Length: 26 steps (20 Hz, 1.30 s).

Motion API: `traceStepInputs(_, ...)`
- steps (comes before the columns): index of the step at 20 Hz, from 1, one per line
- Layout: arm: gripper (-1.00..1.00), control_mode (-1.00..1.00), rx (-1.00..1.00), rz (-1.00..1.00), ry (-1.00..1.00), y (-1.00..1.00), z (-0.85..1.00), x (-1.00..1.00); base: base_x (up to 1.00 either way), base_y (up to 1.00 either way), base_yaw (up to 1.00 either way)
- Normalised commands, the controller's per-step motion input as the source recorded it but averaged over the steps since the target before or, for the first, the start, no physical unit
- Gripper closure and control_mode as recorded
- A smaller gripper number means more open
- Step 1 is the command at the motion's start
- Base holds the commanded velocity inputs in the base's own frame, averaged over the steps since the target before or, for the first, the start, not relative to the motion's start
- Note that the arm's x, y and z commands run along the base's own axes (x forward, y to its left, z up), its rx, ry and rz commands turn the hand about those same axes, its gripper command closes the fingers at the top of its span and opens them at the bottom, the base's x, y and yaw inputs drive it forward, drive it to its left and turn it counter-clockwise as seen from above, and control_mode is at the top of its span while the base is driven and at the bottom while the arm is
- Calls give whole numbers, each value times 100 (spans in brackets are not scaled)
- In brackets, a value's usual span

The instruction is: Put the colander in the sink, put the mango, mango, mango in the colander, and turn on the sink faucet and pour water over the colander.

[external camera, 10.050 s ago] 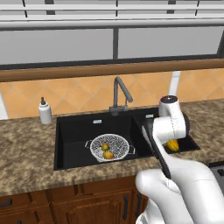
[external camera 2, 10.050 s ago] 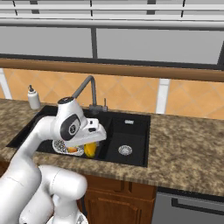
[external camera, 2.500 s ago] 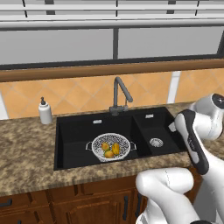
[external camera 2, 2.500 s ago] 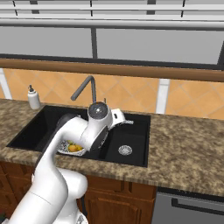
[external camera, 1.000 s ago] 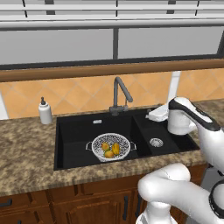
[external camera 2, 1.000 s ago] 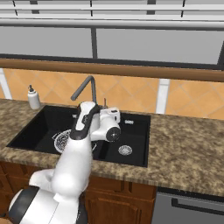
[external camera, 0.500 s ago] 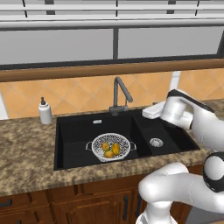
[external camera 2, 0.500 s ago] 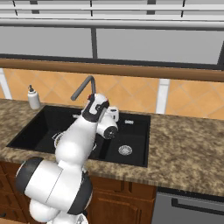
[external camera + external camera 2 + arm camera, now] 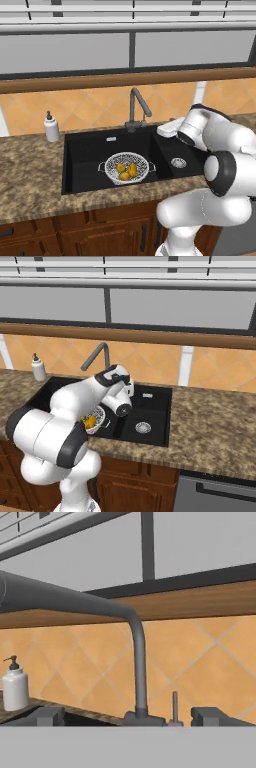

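The colander sits in the large basin of the black sink with the yellow-orange mangos inside it. Behind the sink stands the dark grey sink faucet, its spout arched out over the basin, and no water shows. My gripper hovers just right of the faucet's base, over the small basin's back edge. In the hand view the gripper is open, with its fingertips wide apart either side of the faucet and its small lever. My arm partly hides the colander in the right base view.
A white soap dispenser stands on the speckled counter left of the sink. The small basin's silver drain lies below my hand. A tiled backsplash and wooden ledge run close behind the faucet.
My hand has shifted a little left over the small basin's back edge, near the faucet's base. The colander has not moved, and the mango my gripper held earlier is now in it with the other two.
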Motion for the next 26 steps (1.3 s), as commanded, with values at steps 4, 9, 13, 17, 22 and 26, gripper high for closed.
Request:
traceStepInputs(4, -100, -100, 0, 0, 0, -1, 1, 27, 0, 0, 0)
traceStepInputs(9, -100, -100, 0, 0, 0, 0, 4, 23, 0, 0, 0)
traceStepInputs(13, -100, -100, 0, 0, 0, 1, 7, 16, 0, 0, 0)
traceStepInputs(17, -100, -100, 0, 0, 0, 2, 0, 16, 0, 0, 0)
traceStepInputs(22, -100, -100, 0, 0, 0, 7, 0, 14, 0, 0, 0)
traceStepInputs(26, -100, -100, 0, 0, -2, 13, 0, 15, 0, 0, 0)
